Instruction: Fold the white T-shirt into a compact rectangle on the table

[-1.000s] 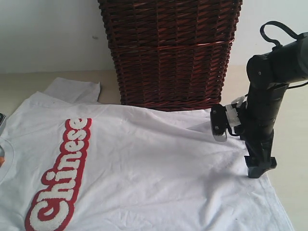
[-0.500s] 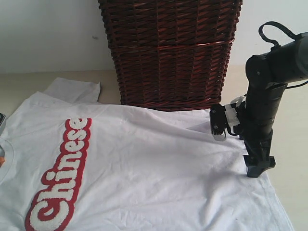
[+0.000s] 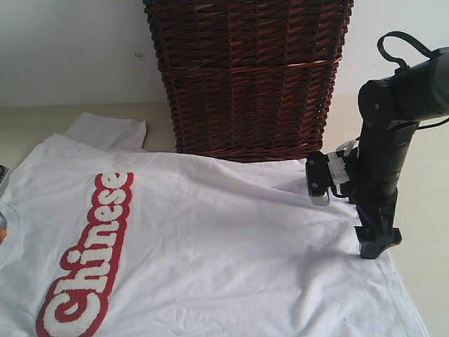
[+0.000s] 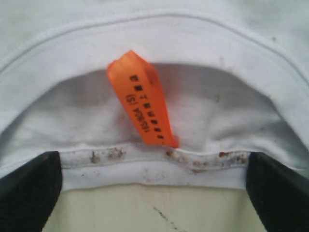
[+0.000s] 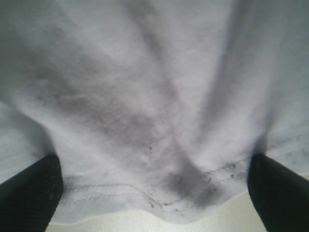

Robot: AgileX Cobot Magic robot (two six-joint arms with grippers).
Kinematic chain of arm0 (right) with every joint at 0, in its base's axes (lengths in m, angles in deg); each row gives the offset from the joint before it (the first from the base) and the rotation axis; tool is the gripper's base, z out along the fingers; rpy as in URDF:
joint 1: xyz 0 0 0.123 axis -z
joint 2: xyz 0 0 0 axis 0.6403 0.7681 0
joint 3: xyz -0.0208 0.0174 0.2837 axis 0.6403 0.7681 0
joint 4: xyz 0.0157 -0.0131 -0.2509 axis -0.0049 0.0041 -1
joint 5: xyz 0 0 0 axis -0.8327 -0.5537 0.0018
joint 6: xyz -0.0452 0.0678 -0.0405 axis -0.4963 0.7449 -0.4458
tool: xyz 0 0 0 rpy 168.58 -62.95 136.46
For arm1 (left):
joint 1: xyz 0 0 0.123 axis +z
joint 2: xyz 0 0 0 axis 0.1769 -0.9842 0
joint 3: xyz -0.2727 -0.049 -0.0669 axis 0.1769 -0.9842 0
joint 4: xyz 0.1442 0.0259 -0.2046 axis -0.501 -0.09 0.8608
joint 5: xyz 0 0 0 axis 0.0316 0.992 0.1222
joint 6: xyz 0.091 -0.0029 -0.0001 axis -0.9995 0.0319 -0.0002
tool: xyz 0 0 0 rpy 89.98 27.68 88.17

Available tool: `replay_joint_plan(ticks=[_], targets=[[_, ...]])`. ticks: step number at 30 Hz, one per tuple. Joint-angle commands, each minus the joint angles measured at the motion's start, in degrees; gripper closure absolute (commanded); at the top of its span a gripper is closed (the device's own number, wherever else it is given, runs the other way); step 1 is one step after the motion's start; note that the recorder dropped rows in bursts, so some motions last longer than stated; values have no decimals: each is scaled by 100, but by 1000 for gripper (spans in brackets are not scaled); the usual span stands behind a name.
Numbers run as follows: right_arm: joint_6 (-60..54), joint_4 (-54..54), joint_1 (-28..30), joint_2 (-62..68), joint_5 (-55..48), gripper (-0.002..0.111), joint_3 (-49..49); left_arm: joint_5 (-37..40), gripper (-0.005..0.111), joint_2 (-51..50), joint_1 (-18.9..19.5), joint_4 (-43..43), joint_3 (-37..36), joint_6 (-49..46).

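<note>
The white T-shirt (image 3: pixel 210 239) lies spread flat on the table (image 3: pixel 429 232), its red-outlined "Chinese" lettering (image 3: pixel 88 256) at the left. My right gripper (image 3: pixel 377 243) points straight down at the shirt's hem on the right. In the right wrist view it (image 5: pixel 154 181) is open, its fingers (image 5: pixel 29 193) straddling a wrinkled stretch of stitched hem (image 5: pixel 145 198). My left gripper (image 4: pixel 154 181) is open too, its fingers (image 4: pixel 29 186) either side of the collar's back band (image 4: pixel 154 166). An orange neck tag (image 4: pixel 142 99) sticks up just beyond it.
A tall dark brown wicker basket (image 3: pixel 249 77) stands at the back, touching the shirt's far edge. A sleeve (image 3: pixel 105 130) lies out to the basket's left. Bare tabletop (image 4: pixel 145 208) shows in front of the collar, and the table (image 5: pixel 217 220) shows beyond the hem.
The right arm shifted very slightly left and up a second ago and has held still since. The shirt has not moved.
</note>
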Motion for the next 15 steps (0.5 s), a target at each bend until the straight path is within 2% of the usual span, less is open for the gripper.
replay_joint_plan(ticks=[1, 8, 15], targets=[[-37, -3, 31, 192, 150, 3, 59, -6, 1, 16, -27, 40, -33, -8], [423, 35, 31, 192, 84, 3, 59, -6, 1, 16, -27, 40, -33, -8], [409, 35, 31, 192, 269, 4, 59, -6, 1, 16, -27, 40, -33, -8]])
